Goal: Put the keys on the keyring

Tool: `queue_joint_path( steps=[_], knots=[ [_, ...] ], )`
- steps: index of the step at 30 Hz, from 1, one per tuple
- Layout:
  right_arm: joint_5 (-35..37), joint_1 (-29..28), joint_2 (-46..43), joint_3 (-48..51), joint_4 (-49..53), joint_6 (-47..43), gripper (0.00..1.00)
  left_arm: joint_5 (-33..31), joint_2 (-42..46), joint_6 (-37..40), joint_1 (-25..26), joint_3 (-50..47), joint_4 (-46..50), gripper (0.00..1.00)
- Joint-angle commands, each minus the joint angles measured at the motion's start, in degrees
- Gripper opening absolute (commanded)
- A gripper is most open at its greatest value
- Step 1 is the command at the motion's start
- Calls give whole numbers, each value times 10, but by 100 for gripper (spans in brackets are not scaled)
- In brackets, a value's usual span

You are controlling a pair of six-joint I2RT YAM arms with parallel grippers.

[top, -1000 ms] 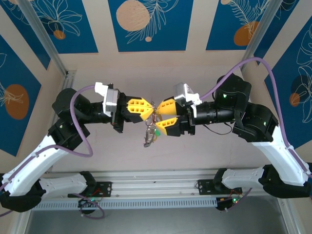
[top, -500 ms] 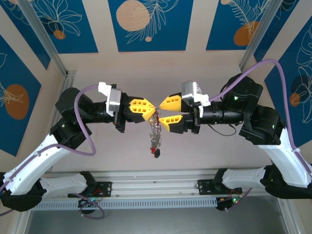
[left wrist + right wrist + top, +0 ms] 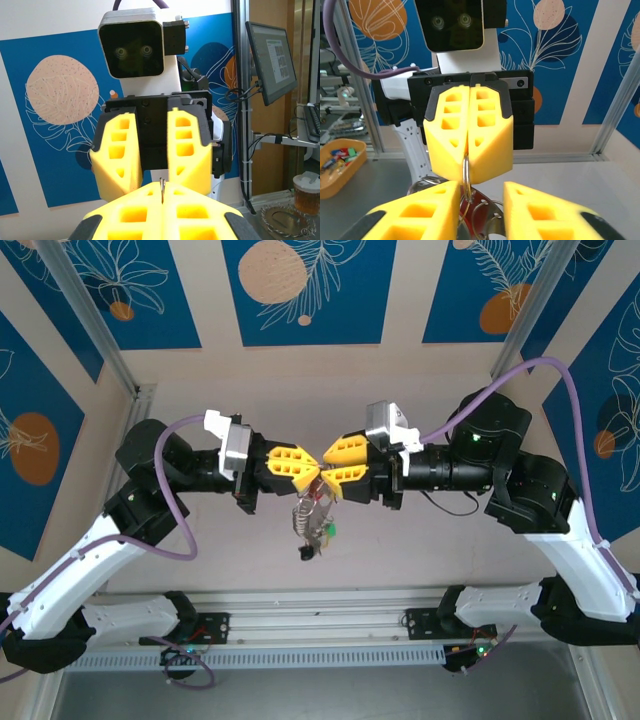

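Observation:
Both grippers meet tip to tip above the middle of the table. My left gripper [image 3: 316, 468] is shut on the keyring [image 3: 465, 172], whose thin grey edge pokes out between its yellow fingertips [image 3: 161, 186]. Several keys [image 3: 313, 525] dangle from the ring in a bunch, one with a green head [image 3: 328, 531]. My right gripper [image 3: 328, 466] faces the left one with its jaws open. In the right wrist view the ring lies just beside the inner edge of its left finger [image 3: 420, 210], and keys show in the gap to the other finger [image 3: 545, 210]. More rings and key metal [image 3: 485, 215] hang below.
An orange tray [image 3: 337, 157] with coloured keys sits at the far left in the right wrist view. An aluminium rail [image 3: 320, 625] runs along the near edge. In the left wrist view a monitor [image 3: 272, 60] and a cup [image 3: 306, 192] stand beyond the table.
The right gripper drew back a little, then came in against the left one again with narrower jaws. The key bunch swung down long and has bunched up again.

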State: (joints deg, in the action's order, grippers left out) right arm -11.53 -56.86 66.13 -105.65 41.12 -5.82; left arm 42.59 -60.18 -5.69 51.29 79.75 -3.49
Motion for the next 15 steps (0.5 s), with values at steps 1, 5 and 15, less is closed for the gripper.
queue_joint_path(
  steps=[1, 5, 15],
  knots=[
    [-1, 6, 2, -9, -4, -1, 22, 11, 4, -4, 2, 10, -32, 0],
    [-6, 8, 3, -10, -4, -1, 6, 11, 5, -4, 3, 9, -33, 0],
    [-3, 9, -7, -16, 20, -19, 0, -23, 5, 16, 3, 23, 23, 0]
  ],
)
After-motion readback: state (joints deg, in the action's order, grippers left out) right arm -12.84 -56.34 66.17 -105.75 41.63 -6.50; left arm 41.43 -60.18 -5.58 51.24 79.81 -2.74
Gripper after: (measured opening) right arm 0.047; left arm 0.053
